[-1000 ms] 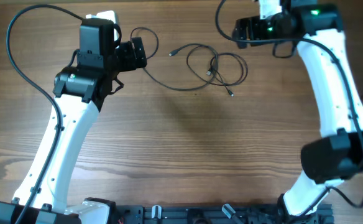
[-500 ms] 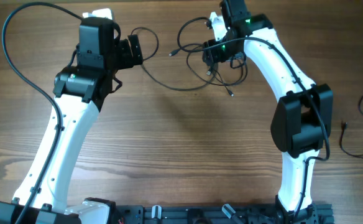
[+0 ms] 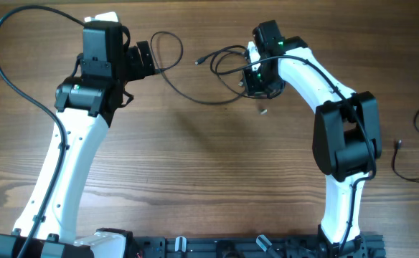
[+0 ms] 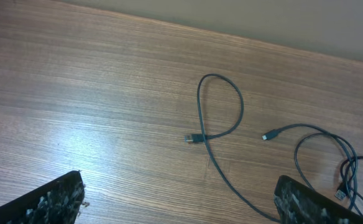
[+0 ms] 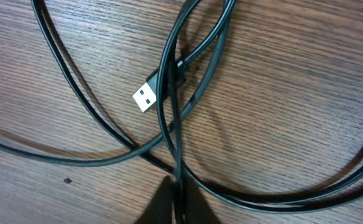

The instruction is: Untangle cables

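Note:
Thin black cables (image 3: pixel 227 57) lie tangled at the back middle of the wooden table. One long strand (image 3: pixel 195 99) runs left to a loop (image 3: pixel 170 43) beside my left gripper (image 3: pixel 151 59). In the left wrist view that gripper (image 4: pixel 181 208) is open above the wood, its fingers (image 4: pixel 51 199) wide apart and holding nothing, with the loop (image 4: pixel 219 106) and a small plug (image 4: pixel 194 138) ahead of it. My right gripper (image 3: pixel 257 84) sits on the tangle. Its wrist view shows the gripper (image 5: pixel 178 186) shut on one cable strand (image 5: pixel 175 124), next to a USB plug (image 5: pixel 145 98).
Another thin black cable (image 3: pixel 414 154) lies apart at the table's right edge. A loose plug end (image 3: pixel 263 110) lies just in front of the right gripper. A black rail (image 3: pixel 217 247) runs along the front edge between the two arm bases.
The right arm swung in from the far right onto the tangle and shut on a strand. The left arm shifted slightly left and stayed open.

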Robot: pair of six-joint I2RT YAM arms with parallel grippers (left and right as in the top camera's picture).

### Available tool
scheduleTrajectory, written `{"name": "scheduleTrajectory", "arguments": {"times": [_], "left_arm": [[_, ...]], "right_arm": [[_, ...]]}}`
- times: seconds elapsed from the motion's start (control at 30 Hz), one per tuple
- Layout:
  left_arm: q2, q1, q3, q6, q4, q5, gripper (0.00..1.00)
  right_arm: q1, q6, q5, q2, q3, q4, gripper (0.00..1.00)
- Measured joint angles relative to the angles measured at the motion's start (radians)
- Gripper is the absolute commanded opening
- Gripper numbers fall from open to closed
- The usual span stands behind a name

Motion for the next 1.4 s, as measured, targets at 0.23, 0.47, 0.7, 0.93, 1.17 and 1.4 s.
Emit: {"name": "scheduleTrajectory", "arguments": {"times": [0.23,0.47,0.7,0.93,1.17,1.4], "left_arm": [[0.051,0.0,0.0,0.006,-0.064,0.104,0.98],[0.224,0.0,0.0,0.05,0.004,0.486,1.0],[0.338,-0.006,0.0,0.103,0.122,0.87,1.0],[0.534,-0.119,0.0,0.184,0.308,0.938,0.86],[0.585,-0.139,0.0,0.203,0.395,0.914,0.85],[0.649,-0.141,0.0,0.206,0.396,0.845,0.69]], "right_arm": [[0.0,0.003,-0.019,-0.22,0.044,-0.093,0.04],[0.0,0.002,-0.04,-0.604,0.175,-0.181,0.04],[0.0,0.006,-0.061,-0.62,0.174,-0.182,0.04],[0.0,0.048,-0.103,-0.639,0.174,-0.194,0.04],[0.0,0.055,-0.11,-0.674,0.174,-0.214,0.04],[0.0,0.055,-0.11,-0.676,0.174,-0.215,0.04]]}}
